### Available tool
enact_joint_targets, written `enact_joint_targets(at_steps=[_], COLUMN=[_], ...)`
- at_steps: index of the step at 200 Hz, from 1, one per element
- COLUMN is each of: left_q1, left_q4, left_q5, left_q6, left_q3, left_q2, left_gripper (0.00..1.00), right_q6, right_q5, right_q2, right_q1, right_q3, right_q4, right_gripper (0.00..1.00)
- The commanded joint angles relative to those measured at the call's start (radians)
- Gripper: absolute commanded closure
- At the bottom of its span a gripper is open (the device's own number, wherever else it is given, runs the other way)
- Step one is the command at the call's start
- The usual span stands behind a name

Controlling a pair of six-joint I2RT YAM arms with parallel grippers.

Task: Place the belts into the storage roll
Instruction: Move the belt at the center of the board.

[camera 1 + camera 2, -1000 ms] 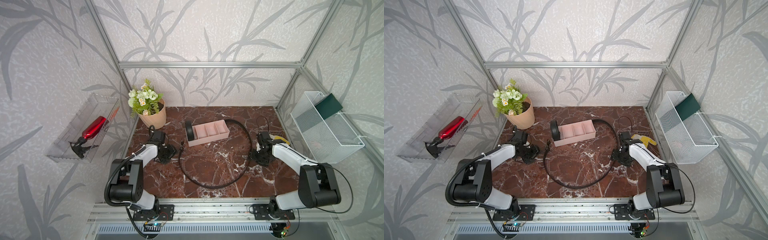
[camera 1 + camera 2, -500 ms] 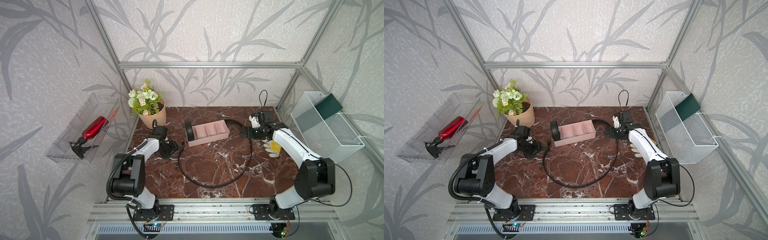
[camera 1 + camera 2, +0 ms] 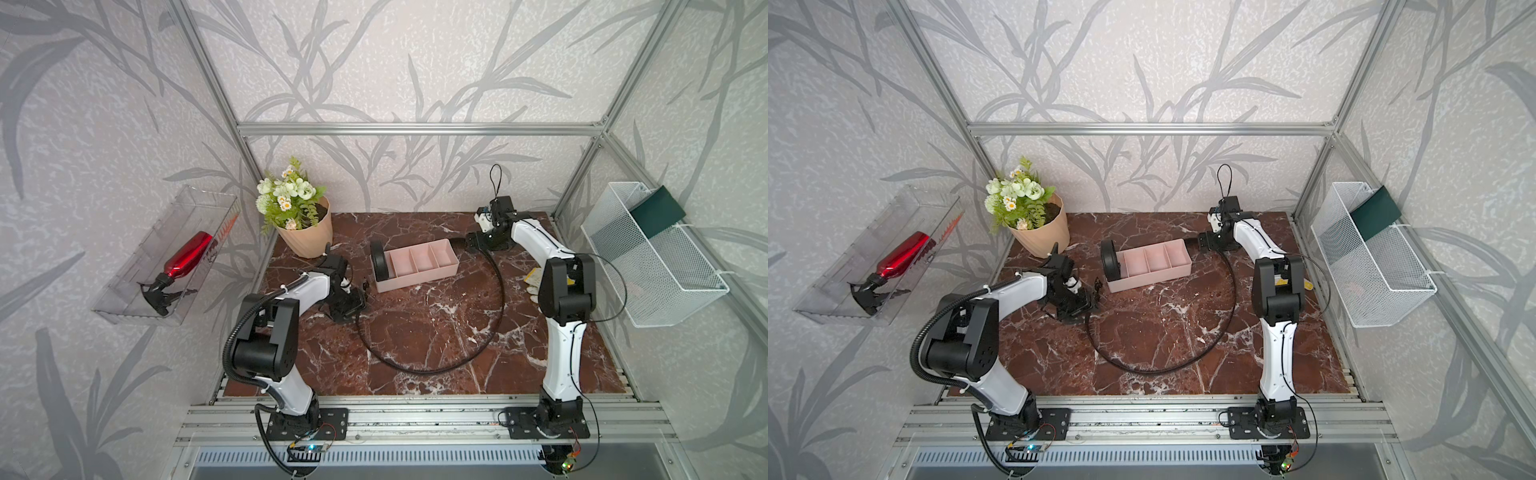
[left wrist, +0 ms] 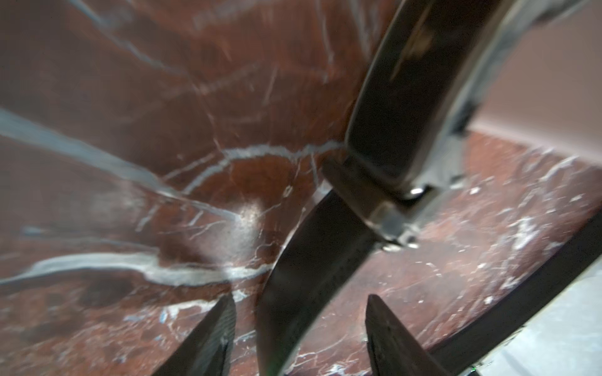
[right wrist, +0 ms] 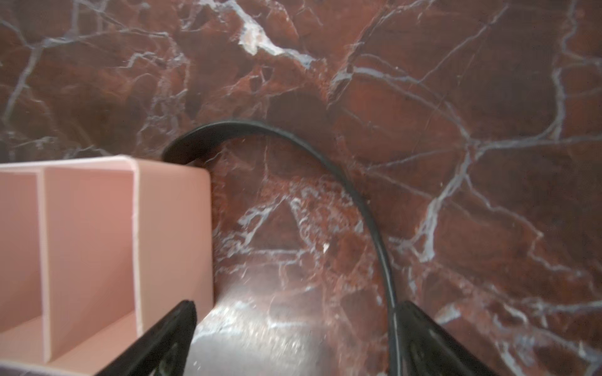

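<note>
Belts: you see one coiled belt [image 3: 379,261] standing in the storage roll's [image 3: 419,276] end compartment, the other belt [image 3: 478,353] looping across the surface [image 3: 415,324]. Your left fingers [image 4: 215,338] straddle its strap near the buckle [image 4: 391,208], still apart. Your right fingers [image 5: 169,338] stand wide beside the roll, holding nothing.

— How many belts on the marble?
— Two: one coiled belt [image 3: 379,261] at the pink tray's [image 3: 419,277] left end, one loose belt [image 3: 478,353] looping right.
— The rest?
— One flowerpot [image 3: 309,241], one red spray bottle [image 3: 183,259], one wire basket [image 3: 652,266].
</note>
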Motion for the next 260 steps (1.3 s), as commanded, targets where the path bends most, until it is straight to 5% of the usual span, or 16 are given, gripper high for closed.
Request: enact_joint_targets(at_steps=[1,30,50,116,133,159,164,228,260], left_q1=[-0.007,-0.009,-0.012,-0.022,-0.024,-0.026,-0.026,-0.026,-0.025], left_q4=[-0.064,-0.094,-0.108,-0.135,-0.143,-0.151,-0.153,-0.118,-0.119], left_q5=[-0.052,-0.082,-0.097,-0.113,-0.115,-0.128,-0.132,-0.143,-0.19], left_q6=[0.027,0.039,0.043,0.03,0.032,0.035,0.037,0.112,0.207], left_q3=[0.016,0.051,0.072,0.118,0.127,0.131,0.133,0.092,0.056], left_q2=[0.04,0.083,0.111,0.155,0.161,0.161,0.16,0.136,0.113], left_gripper=[0.39,0.43,0.48,0.55,0.55,0.55,0.55,0.5,0.74], right_q6=[-0.089,-0.117,-0.104,-0.084,-0.079,-0.016,0.009,0.218,0.205], right_q5=[0.086,0.196,0.135,0.032,0.018,0.055,0.069,0.242,0.207], right_q2=[0.105,0.251,0.31,0.397,0.403,0.388,0.374,-0.22,-0.453], right_q1=[-0.005,-0.006,-0.025,-0.04,-0.046,-0.075,-0.084,-0.128,-0.062], right_q3=[0.149,0.39,0.474,0.503,0.504,0.507,0.497,-0.254,-0.597], right_q4=[-0.127,-0.216,-0.22,-0.196,-0.203,-0.262,-0.277,-0.164,-0.108], right_gripper=[0.04,0.04,0.07,0.55,0.61,1.0,1.0,1.0,1.0])
